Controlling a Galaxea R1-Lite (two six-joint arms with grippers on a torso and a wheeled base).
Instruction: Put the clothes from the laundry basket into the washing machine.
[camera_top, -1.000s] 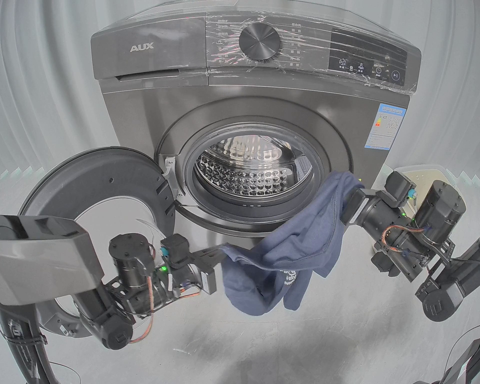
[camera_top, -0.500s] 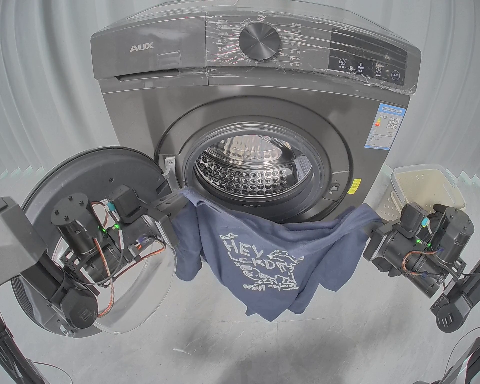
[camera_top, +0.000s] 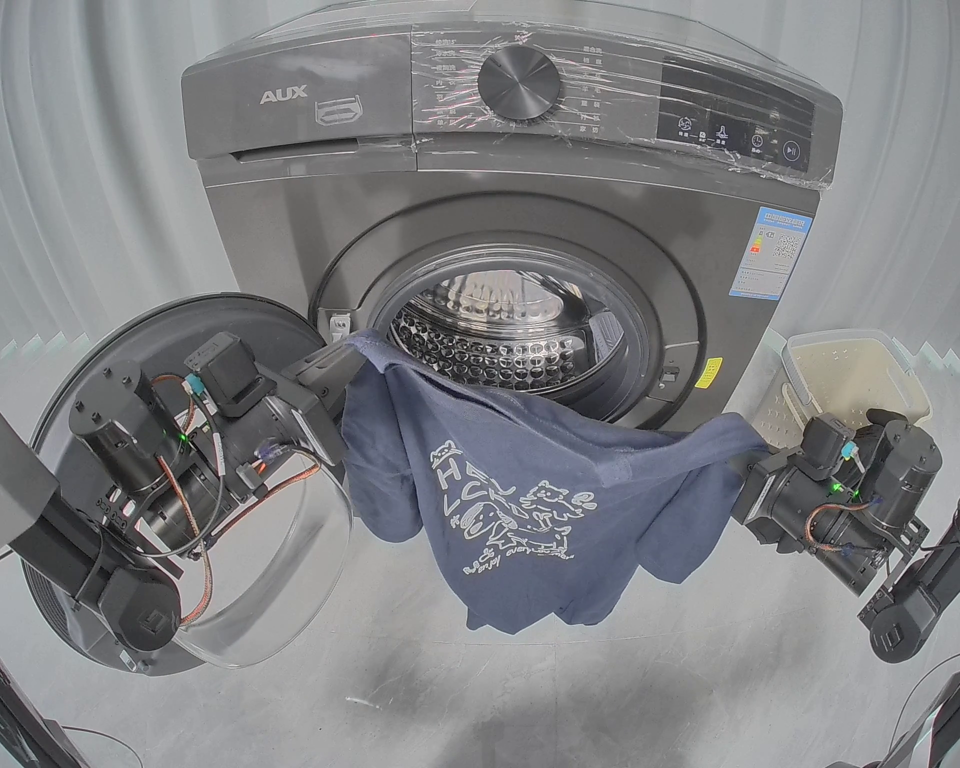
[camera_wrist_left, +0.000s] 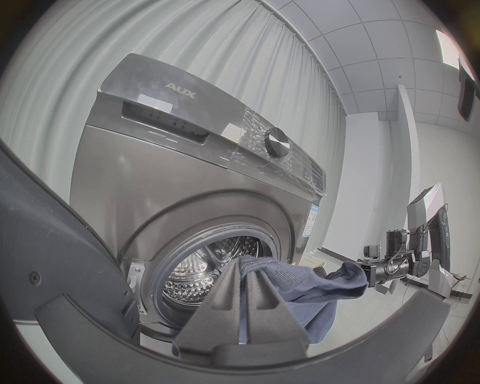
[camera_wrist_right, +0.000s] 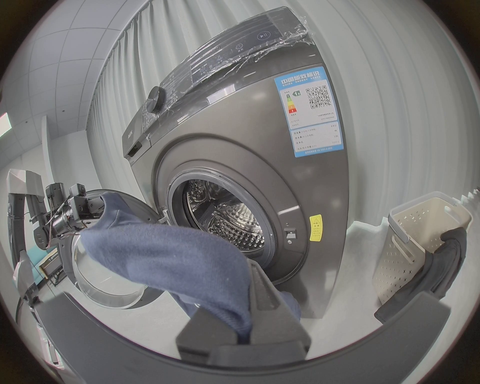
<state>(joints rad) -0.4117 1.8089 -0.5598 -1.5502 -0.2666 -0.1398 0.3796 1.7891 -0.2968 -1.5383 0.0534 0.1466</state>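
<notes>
While stretched in front of the washing machine (camera_top: 290, 230) door opening, the blue T-shirt (camera_top: 520, 480) is clamped at one end by the left gripper (camera_top: 338, 360) and at the other by the right gripper (camera_top: 748, 468); fabric hides the opening's lower rim.

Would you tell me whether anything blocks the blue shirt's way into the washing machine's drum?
Nothing visible does: the door is swung open, and the blue shirt, held by the left gripper and right gripper, hangs before the open drum.
</notes>
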